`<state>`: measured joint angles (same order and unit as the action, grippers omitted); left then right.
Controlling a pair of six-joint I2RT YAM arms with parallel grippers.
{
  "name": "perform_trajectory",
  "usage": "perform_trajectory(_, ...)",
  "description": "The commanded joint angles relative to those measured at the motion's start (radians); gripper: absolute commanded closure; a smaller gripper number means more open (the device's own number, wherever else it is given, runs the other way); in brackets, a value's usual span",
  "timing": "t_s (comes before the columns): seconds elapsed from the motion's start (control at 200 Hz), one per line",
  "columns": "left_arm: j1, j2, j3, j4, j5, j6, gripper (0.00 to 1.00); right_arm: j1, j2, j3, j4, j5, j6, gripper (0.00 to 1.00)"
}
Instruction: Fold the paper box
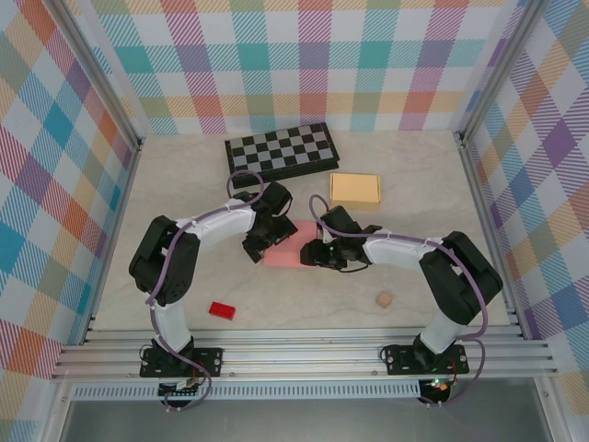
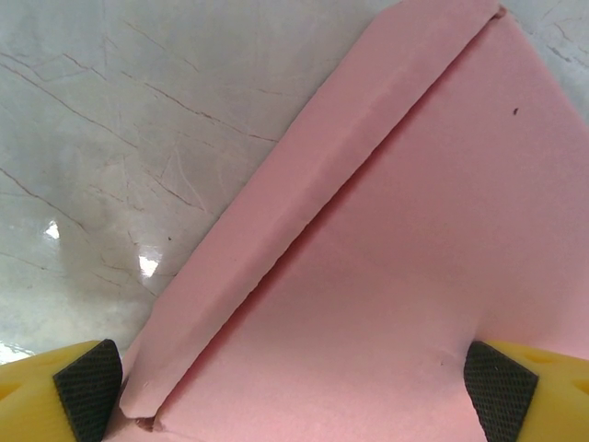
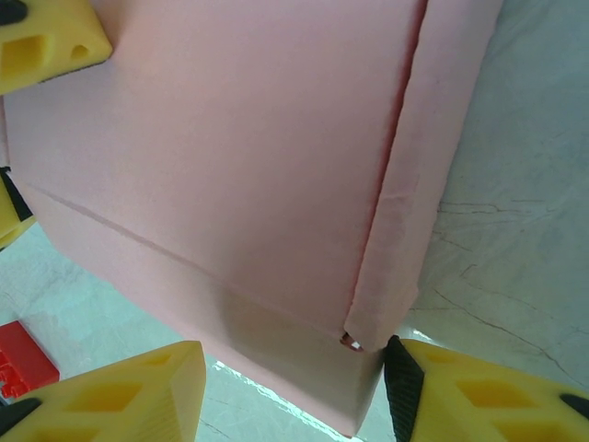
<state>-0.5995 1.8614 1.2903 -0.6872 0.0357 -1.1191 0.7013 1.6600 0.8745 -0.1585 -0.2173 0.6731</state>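
Note:
The pink paper box point(image 1: 293, 241) lies flat on the table between my two grippers, its flaps folded down along the edges. In the left wrist view the box point(image 2: 386, 239) spans the whole gap of my left gripper point(image 2: 294, 398). That gripper is wide open, one black pad point(image 2: 87, 391) at the box's edge and the other over its top. My right gripper point(image 3: 294, 396) is open around a near corner of the box point(image 3: 239, 157). Its right pad point(image 3: 401, 387) rests against that corner, and its left finger point(image 3: 120, 396) stands clear of the wall with table showing between.
A tan closed box point(image 1: 355, 189) and a folded chessboard point(image 1: 281, 152) lie behind the pink box. A red block point(image 1: 221, 310) sits near the front left and a small tan cube point(image 1: 384, 299) near the front right. Checked walls enclose the table.

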Motion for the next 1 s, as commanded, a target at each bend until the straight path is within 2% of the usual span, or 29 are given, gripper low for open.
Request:
perform_trajectory(0.0,0.007,0.051,-0.053,-0.046,-0.022,-0.013,0.02,0.001,0.011,-0.023,-0.011,0.002,0.011,0.43)
perform_trajectory(0.35,0.009,0.076,-0.026,-0.086,-0.065,0.074,0.01,0.001,0.006,-0.015,-0.027,0.002,0.002,0.41)
perform_trajectory(0.6,0.008,0.088,-0.094,-0.015,-0.007,0.028,0.00,0.001,0.009,-0.016,-0.027,-0.001,0.003,0.41)
perform_trajectory(0.995,-0.006,0.119,-0.118,0.003,-0.035,0.016,0.00,0.001,0.015,-0.019,-0.025,-0.001,0.004,0.41)
